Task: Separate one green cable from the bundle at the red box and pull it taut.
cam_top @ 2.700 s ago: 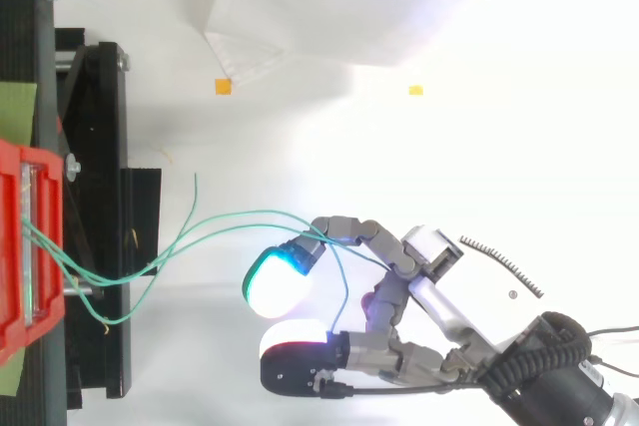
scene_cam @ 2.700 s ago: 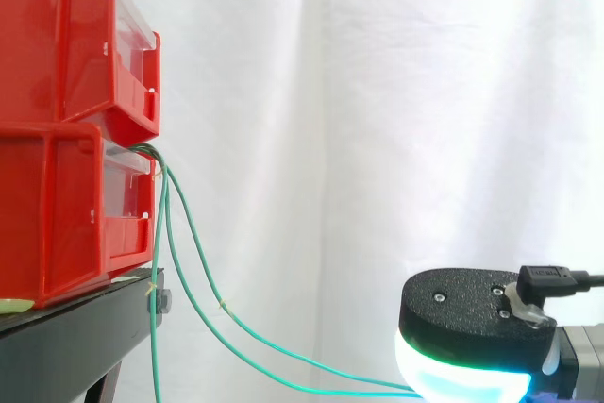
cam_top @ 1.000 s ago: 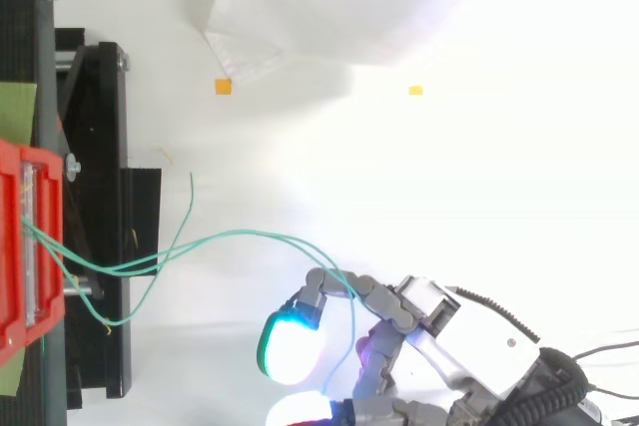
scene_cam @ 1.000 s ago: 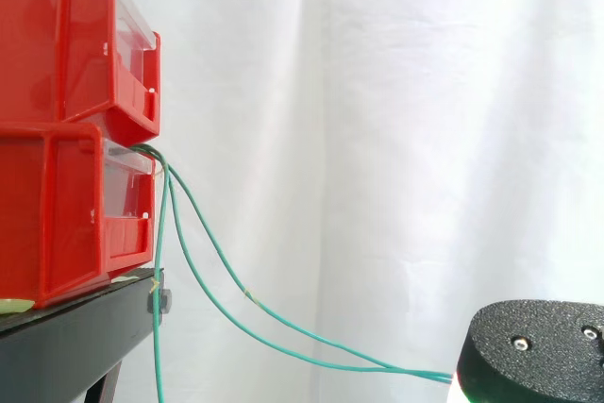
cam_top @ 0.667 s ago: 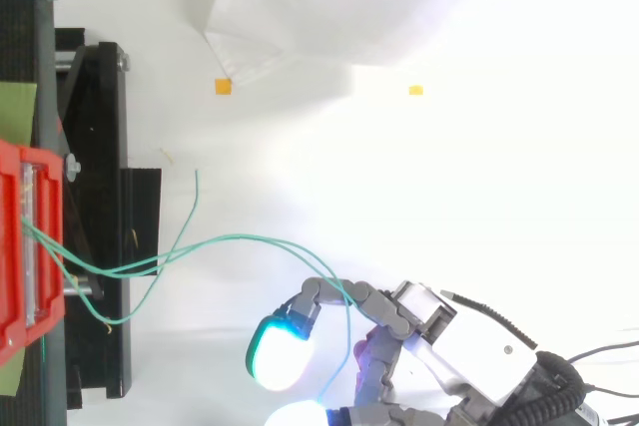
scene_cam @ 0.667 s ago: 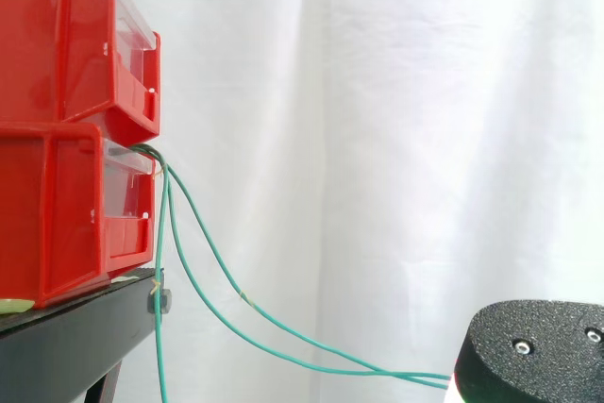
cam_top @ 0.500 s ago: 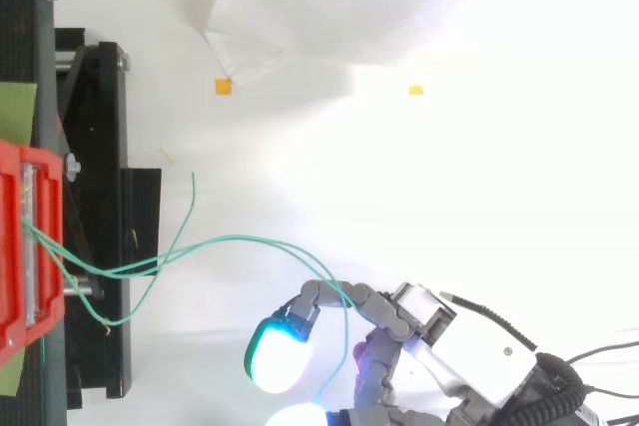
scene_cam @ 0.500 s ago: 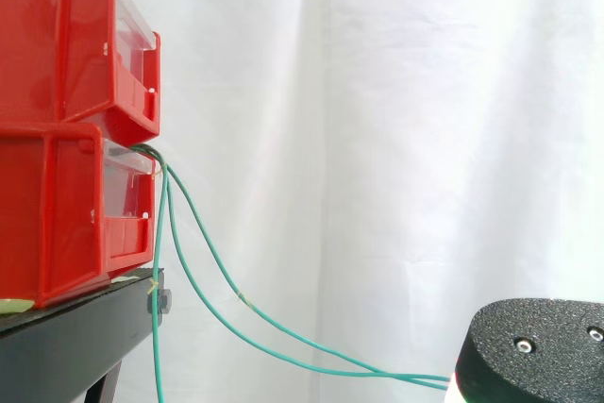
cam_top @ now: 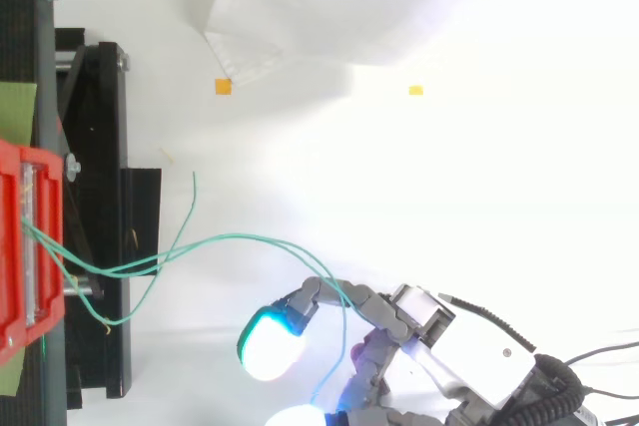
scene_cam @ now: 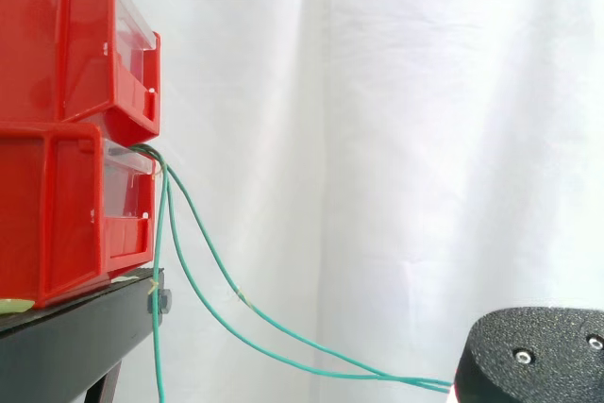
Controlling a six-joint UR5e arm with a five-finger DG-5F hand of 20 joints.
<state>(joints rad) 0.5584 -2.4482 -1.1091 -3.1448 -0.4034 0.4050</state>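
Green cable (cam_top: 240, 238), thin and slack, drooping from red bins (scene_cam: 57, 205), hooked by curled fingers (cam_top: 374, 306) of hand (cam_top: 469, 346)

Hand: I see a jointed hand (cam_top: 469, 351) with a smooth white palm plate over a grey metal frame.
Fingers: my top view shows fingers (cam_top: 364, 300) of grey, blocky linked segments, darker at the joints.
Fingertip pads: thick, rounded fingertip pads (cam_top: 268, 348); one glows white with a cyan-green rim.
Pad backing: from the side, a black grainy rounded shell (scene_cam: 552, 370) with small silver screws (scene_cam: 517, 357).
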